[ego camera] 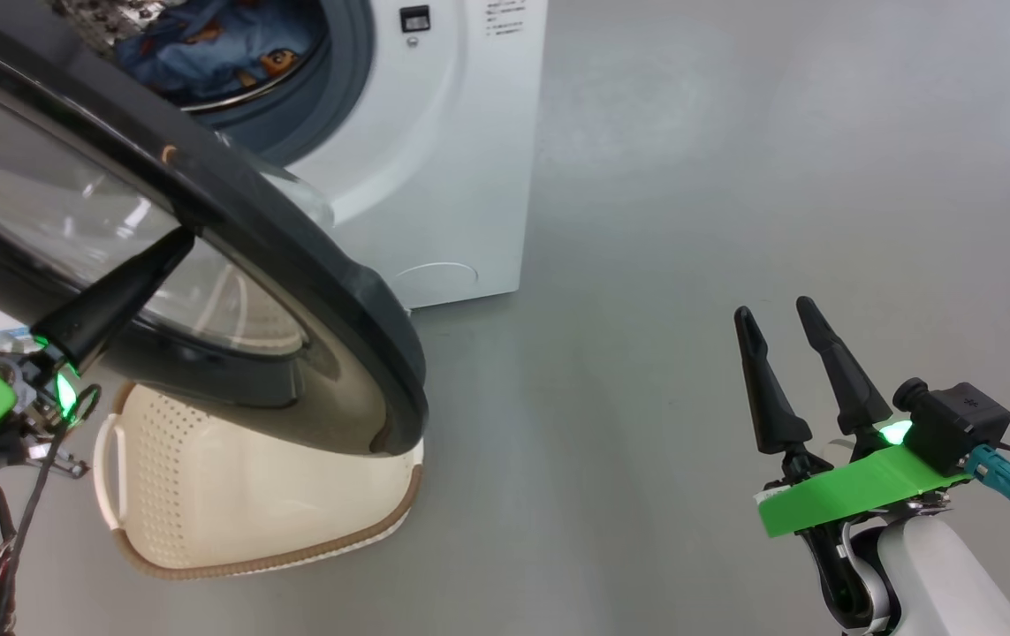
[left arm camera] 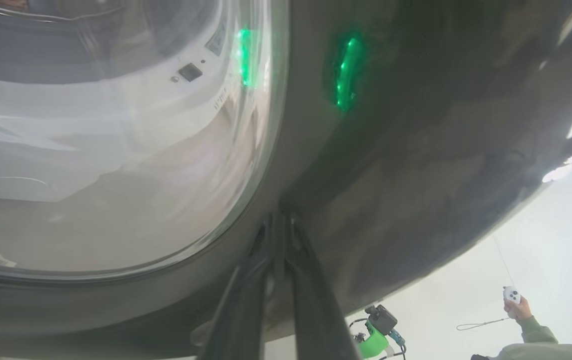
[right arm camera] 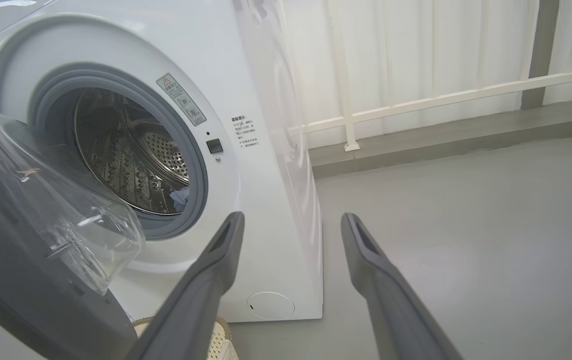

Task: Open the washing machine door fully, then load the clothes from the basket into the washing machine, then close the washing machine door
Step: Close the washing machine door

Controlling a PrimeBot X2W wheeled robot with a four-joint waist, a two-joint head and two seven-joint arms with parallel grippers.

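Where the door [ego camera: 328, 283] overhangs, the basket [ego camera: 231, 495] lies half hidden

Warning-triangle sticker [right arm camera: 180, 99] on washing machine [right arm camera: 253, 60]; text illegible.

washing machine door [ego camera: 310, 256]: glossy black rim, clear glass
washing machine [ego camera: 443, 132]: plain white
clothes [ego camera: 204, 44]: blue, orange print
basket [ego camera: 204, 477]: cream, perforated, brown rim
floor [ego camera: 734, 177]: grey
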